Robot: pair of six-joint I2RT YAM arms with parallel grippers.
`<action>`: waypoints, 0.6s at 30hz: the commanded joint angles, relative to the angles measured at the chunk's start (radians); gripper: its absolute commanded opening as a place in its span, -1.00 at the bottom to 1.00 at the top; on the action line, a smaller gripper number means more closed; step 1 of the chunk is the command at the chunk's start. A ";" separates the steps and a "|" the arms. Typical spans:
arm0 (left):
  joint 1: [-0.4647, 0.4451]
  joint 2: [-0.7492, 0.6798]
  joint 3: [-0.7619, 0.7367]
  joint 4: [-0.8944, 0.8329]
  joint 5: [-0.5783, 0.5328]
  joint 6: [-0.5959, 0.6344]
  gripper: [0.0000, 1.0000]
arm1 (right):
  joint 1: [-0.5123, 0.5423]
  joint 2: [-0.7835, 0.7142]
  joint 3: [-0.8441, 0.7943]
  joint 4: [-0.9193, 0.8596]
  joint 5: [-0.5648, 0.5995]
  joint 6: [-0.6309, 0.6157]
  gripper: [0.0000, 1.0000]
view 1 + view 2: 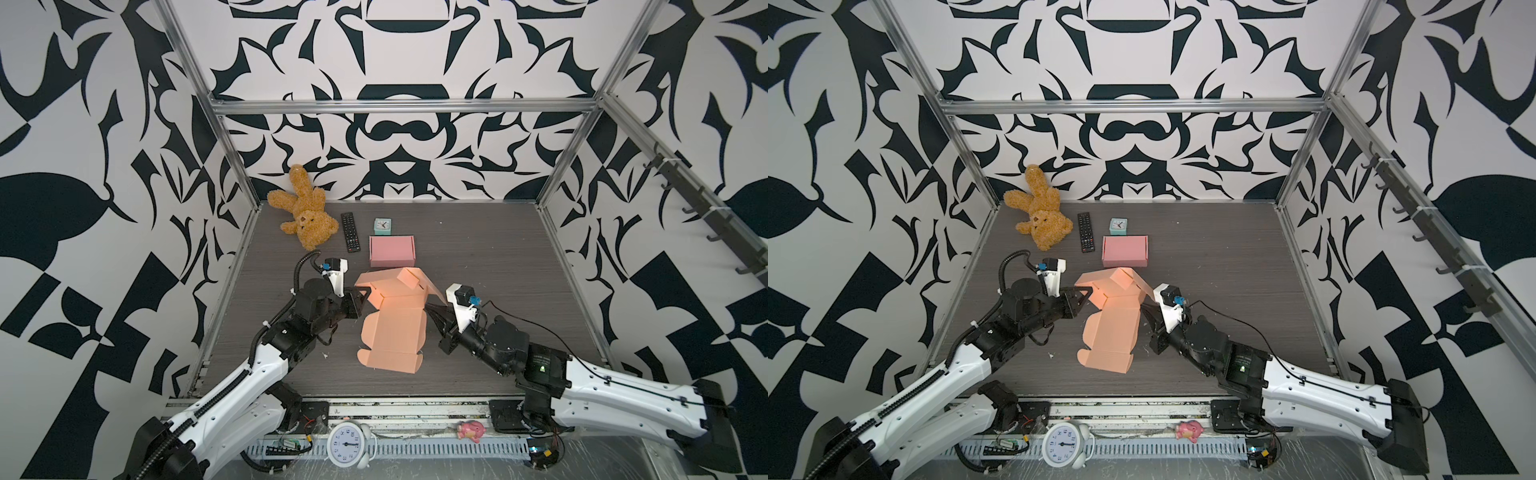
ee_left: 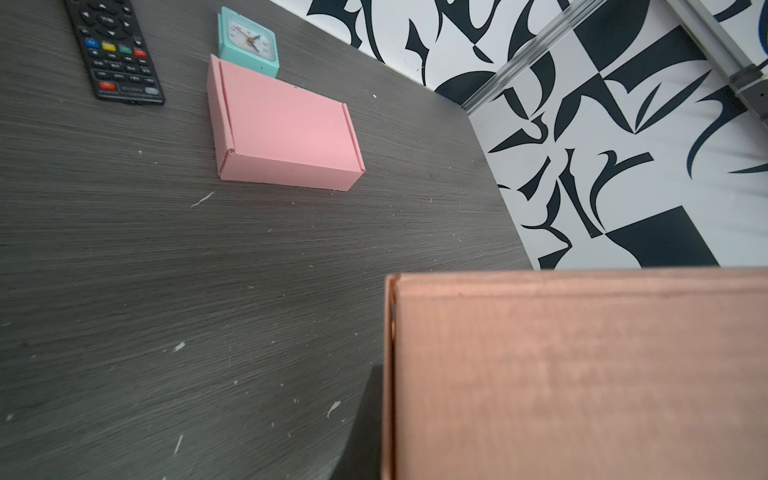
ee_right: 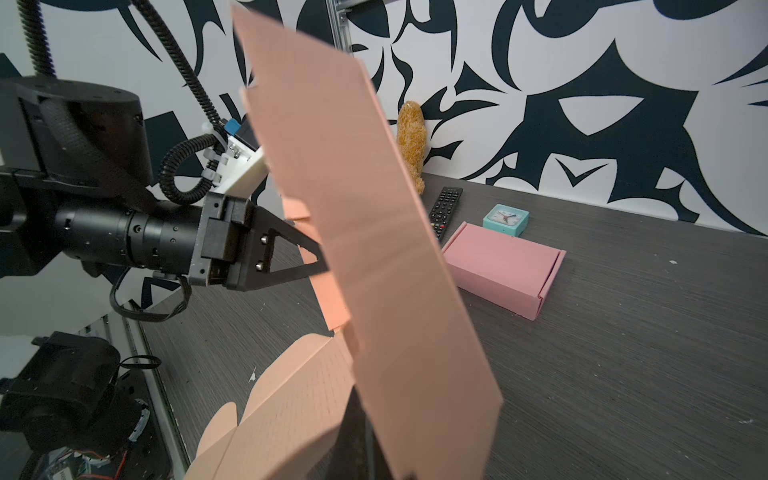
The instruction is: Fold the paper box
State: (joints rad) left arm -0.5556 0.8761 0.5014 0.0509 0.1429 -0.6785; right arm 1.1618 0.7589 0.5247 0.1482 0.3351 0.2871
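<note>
The paper box [image 1: 392,324] [image 1: 1111,328] is a salmon cardboard blank held up over mid-table, its far end folded up. My left gripper [image 1: 362,292] [image 1: 1086,293] is shut on the raised left side flap; in the right wrist view its black fingers [image 3: 299,266] pinch that flap's edge. In the left wrist view the cardboard [image 2: 582,374] fills the lower corner beside one dark finger [image 2: 365,419]. My right gripper [image 1: 429,308] [image 1: 1143,308] is shut at the box's right side, where a long panel [image 3: 374,249] rises tilted from its fingers [image 3: 353,440].
A finished pink box [image 1: 392,250] stands just behind the blank, with a teal clock [image 1: 382,226], a black remote [image 1: 350,232] and a teddy bear [image 1: 303,212] further back left. A white alarm clock [image 1: 347,442] and a pink toy [image 1: 471,430] sit on the front rail.
</note>
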 commanded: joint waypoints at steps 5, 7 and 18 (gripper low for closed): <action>0.164 0.076 -0.075 0.146 0.229 -0.034 -0.91 | 0.001 -0.076 0.098 -0.243 -0.002 0.020 -0.32; 0.189 0.098 -0.073 0.148 0.264 -0.025 -0.91 | 0.002 -0.104 0.090 -0.270 -0.020 0.019 -0.06; 0.201 0.157 -0.021 0.047 0.339 0.086 -0.88 | -0.105 -0.190 0.111 -0.342 -0.075 0.094 0.21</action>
State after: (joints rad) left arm -0.3592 1.0218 0.4484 0.1276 0.4232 -0.6369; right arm 1.1004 0.5804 0.6037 -0.2001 0.3111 0.3420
